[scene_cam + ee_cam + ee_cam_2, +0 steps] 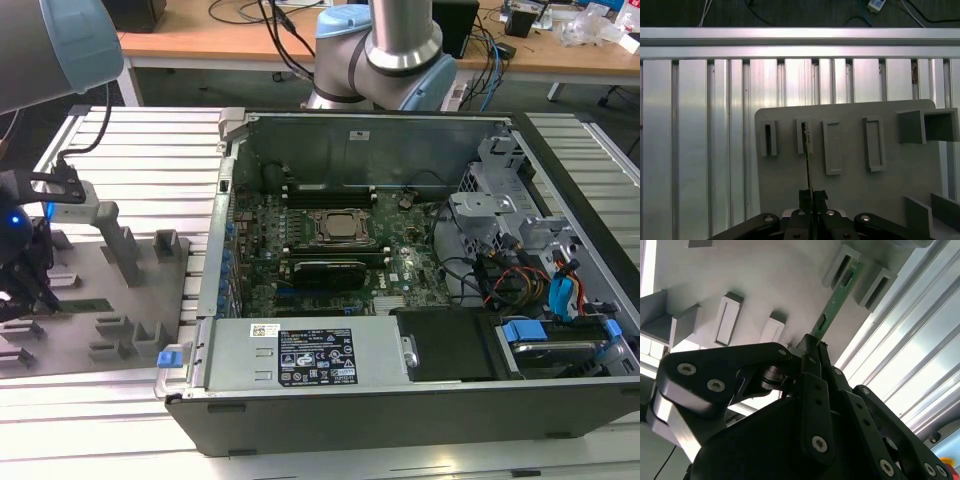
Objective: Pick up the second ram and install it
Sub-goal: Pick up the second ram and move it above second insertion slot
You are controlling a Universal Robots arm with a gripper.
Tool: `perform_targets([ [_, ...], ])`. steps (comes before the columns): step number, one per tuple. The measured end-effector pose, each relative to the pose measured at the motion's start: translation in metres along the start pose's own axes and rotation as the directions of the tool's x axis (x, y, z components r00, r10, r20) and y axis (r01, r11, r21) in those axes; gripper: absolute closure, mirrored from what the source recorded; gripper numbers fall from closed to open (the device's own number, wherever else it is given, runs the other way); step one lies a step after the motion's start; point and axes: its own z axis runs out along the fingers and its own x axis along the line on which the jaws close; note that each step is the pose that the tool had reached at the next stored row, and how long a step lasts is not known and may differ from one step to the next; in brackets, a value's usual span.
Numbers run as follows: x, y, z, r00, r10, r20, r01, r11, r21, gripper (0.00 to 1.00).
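Watching the first wrist view, I see my end effector (810,194) clenched on the near end of the second ram (809,160), a thin green strip standing on its edge with its far end free above the slot blocks (800,131) of the grey fixture plate (855,195). In the exterior view this plate lies on the tabletop (140,140), at the exterior view's left of the open computer case (350,400). The strip seems to be held clear of its slots there, but the arm hides part of it.
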Motion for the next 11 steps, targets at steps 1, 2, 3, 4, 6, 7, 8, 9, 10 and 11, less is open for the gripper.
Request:
perform_targets([
  [1, -0.0001, 0.0001, -0.0022, 1.0, 0.0, 0.0, 0.0, 1.0, 0.0, 0.86],
  [2, -0.0001, 0.0002, -0.0043, 1.0, 0.0, 0.0, 0.0, 1.0, 0.0, 0.86],
  [3, -0.0002, 0.0003, -0.0064, 1.0, 0.0, 0.0, 0.0, 1.0, 0.0, 0.86],
  [4, -0.0002, 0.0004, -0.0082, 1.0, 0.0, 0.0, 0.0, 1.0, 0.0001, 0.86],
  [6, -0.0004, 0.0006, -0.0131, 1.0, 0.0, 0.0, 0.0, 1.0, 0.0, 0.86],
  [7, -0.0004, 0.0006, -0.0141, 1.0, 0.0, 0.0001, 0.0, 1.0, 0.0001, 0.86],
  [8, -0.0004, 0.0007, -0.0151, 1.0, 0.0, 0.0, 0.0, 1.0, -0.0001, 0.86],
  [9, -0.0005, 0.0008, -0.0173, 1.0, 0.0, 0.0, 0.0, 1.0, -0.0001, 0.86],
  [10, -0.0006, 0.0009, -0.0196, 1.0, 0.0, 0.0, 0.0, 1.0, 0.0, 0.86],
  [11, -0.0006, 0.001, -0.0214, 1.0, 0.0, 0.0, 0.0, 1.0, 0.0, 0.86],
])
